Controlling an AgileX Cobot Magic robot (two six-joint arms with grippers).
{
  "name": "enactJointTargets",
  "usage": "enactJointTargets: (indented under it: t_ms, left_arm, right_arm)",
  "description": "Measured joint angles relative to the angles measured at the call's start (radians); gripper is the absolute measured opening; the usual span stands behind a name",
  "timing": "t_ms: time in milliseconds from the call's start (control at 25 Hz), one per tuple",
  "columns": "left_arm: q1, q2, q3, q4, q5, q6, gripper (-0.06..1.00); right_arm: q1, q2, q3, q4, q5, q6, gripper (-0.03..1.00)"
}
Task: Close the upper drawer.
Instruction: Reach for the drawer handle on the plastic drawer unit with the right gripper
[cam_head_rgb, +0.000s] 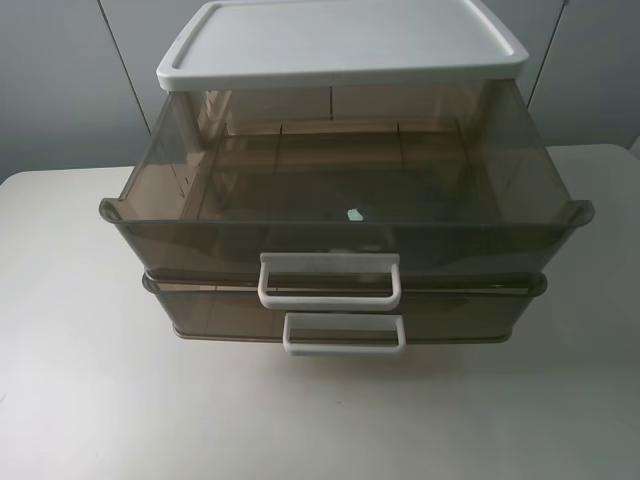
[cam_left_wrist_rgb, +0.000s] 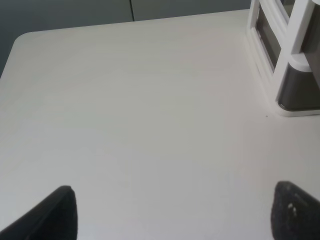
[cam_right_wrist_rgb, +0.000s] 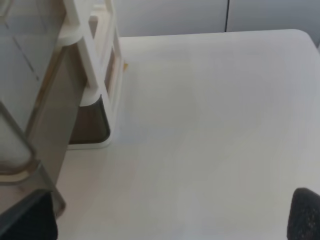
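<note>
The upper drawer (cam_head_rgb: 340, 200) is translucent smoky-brown and stands pulled far out of the white-topped cabinet (cam_head_rgb: 340, 40). Its white loop handle (cam_head_rgb: 329, 280) faces the front. In the right wrist view the drawer's front corner (cam_right_wrist_rgb: 30, 125) is close on one side of the right gripper (cam_right_wrist_rgb: 165, 220). That gripper is open, with its dark fingertips (cam_right_wrist_rgb: 306, 215) wide apart above the table. The left gripper (cam_left_wrist_rgb: 172, 215) is open too, fingertips (cam_left_wrist_rgb: 55, 215) wide apart over bare table, away from the cabinet's corner (cam_left_wrist_rgb: 295, 65). Neither gripper shows in the exterior high view.
The lower drawer (cam_head_rgb: 450, 310) with its own white handle (cam_head_rgb: 344, 333) sits just under the upper one, also pulled far out. A small pale speck (cam_head_rgb: 354, 214) shows inside the upper drawer. The white table (cam_head_rgb: 80, 350) spreads around the cabinet, with a grey wall behind.
</note>
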Motion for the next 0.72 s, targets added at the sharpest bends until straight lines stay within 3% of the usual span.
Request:
enactJointTargets:
  t_ms: [200, 440, 560, 720]
  left_arm:
    - [0.0, 0.0, 0.0, 0.0, 0.0, 0.0, 0.74]
    - [0.0, 0.0, 0.0, 0.0, 0.0, 0.0, 0.74]
    - [0.0, 0.0, 0.0, 0.0, 0.0, 0.0, 0.74]
    - [0.0, 0.0, 0.0, 0.0, 0.0, 0.0, 0.74]
  right_arm:
    - [0.0, 0.026, -0.026, 0.013, 0.009, 0.0, 0.7]
    - [0.0, 0.248, -0.223, 0.025, 0.01, -0.007, 0.7]
    - [0.0, 0.378, -0.317, 0.103, 0.01, -0.107, 0.7]
    - [0.0, 0.518, -0.374, 0.281, 0.007, -0.297, 0.7]
